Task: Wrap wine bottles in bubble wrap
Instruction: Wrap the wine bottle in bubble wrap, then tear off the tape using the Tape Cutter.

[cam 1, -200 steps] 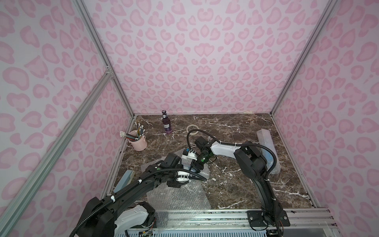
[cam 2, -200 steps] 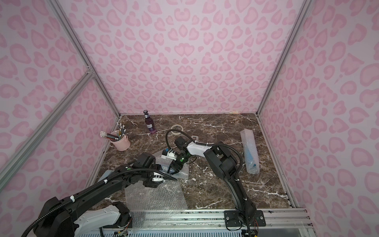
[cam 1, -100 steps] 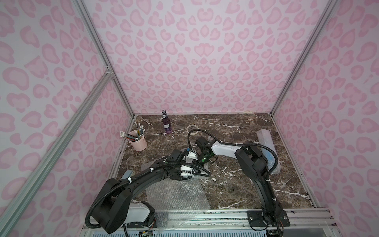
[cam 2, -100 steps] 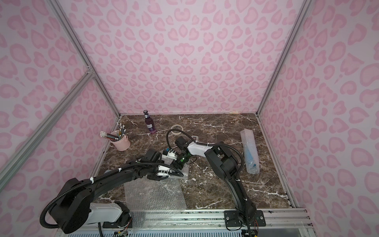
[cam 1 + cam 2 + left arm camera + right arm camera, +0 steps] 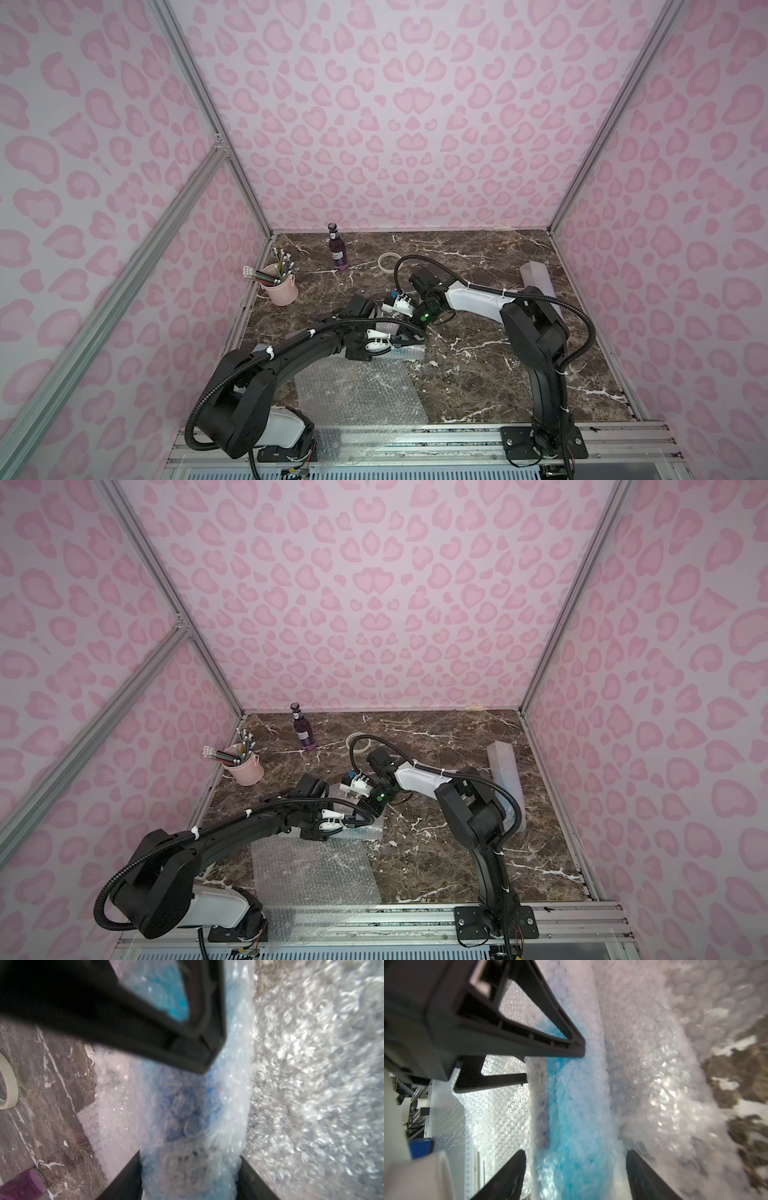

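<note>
Reaching low from 8 o'clock, the left gripper (image 5: 189, 1155) is clamped across a wrapped roll at the table's (image 5: 478, 374) middle. The right gripper (image 5: 575, 1151), in from 3 o'clock, straddles the same roll with its jaws apart. The bubble wrap (image 5: 357, 386) spreads toward 6 o'clock, its far end rolled around a blue bottle (image 5: 182, 1105), a blurred blue through the bubbles. Cap and label are hidden.

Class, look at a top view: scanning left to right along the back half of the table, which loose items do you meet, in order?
pink pencil cup → purple bottle → tape roll → rolled bubble-wrap bundle
</note>
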`<act>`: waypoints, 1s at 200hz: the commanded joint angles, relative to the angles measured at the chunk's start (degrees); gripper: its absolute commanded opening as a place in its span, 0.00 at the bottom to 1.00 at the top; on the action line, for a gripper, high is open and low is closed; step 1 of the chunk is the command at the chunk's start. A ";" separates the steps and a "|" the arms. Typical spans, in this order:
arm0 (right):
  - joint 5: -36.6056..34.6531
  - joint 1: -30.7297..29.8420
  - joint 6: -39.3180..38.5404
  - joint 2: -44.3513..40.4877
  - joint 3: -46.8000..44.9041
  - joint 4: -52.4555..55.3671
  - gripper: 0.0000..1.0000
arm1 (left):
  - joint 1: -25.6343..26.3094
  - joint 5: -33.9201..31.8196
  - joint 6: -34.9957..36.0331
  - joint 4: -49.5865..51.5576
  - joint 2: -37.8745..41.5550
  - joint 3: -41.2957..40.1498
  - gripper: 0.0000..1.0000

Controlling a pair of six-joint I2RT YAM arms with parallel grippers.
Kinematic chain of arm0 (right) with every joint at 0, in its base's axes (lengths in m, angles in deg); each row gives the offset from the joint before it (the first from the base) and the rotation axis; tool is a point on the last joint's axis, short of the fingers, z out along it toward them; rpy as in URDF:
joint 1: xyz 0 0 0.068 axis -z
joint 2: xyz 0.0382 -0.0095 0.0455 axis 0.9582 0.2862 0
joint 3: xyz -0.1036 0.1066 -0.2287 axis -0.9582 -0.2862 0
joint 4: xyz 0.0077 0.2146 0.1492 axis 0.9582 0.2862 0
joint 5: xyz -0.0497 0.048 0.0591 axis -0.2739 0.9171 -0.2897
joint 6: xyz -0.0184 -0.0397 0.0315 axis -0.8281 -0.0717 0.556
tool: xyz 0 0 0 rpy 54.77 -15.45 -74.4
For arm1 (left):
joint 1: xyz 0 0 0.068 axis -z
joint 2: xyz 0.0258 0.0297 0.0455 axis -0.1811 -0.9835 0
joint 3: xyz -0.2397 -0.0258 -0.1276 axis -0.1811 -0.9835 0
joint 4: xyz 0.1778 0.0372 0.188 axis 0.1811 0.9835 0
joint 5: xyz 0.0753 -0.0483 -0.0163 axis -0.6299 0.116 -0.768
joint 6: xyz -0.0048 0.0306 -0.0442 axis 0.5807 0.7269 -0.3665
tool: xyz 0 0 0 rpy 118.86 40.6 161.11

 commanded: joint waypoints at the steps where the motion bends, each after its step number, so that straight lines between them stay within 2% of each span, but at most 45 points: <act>1: -0.43 1.92 0.30 -2.35 -2.10 -0.21 0.77 | -0.22 3.09 -2.09 4.05 0.57 1.54 0.65; 50: -4.86 8.11 3.37 -13.07 -10.26 -5.52 0.77 | -0.30 5.37 -8.41 7.86 3.59 5.10 0.71; 84: -13.41 12.02 11.65 -20.32 -14.85 -13.82 0.77 | -0.30 6.73 -17.58 9.43 8.37 8.32 0.77; 101: -17.90 12.76 15.86 -23.08 -16.50 -17.83 0.75 | -0.30 7.46 -23.91 9.80 8.18 12.09 0.78; 115: -18.82 14.15 18.98 -24.70 -18.16 -20.54 0.75 | -0.30 7.01 -29.72 10.61 5.43 16.47 0.78; 147: -21.76 16.88 24.85 -28.01 -21.82 -25.59 0.72 | -0.68 4.00 -49.07 11.56 -5.51 28.56 0.72; 170: -22.87 17.17 26.49 -27.61 -22.30 -25.99 0.69 | -0.91 7.22 -57.77 14.51 -14.37 36.88 0.70; 200: -24.66 17.67 29.58 -26.20 -23.95 -29.08 0.65 | -1.01 14.98 -67.16 9.48 -21.90 42.20 0.65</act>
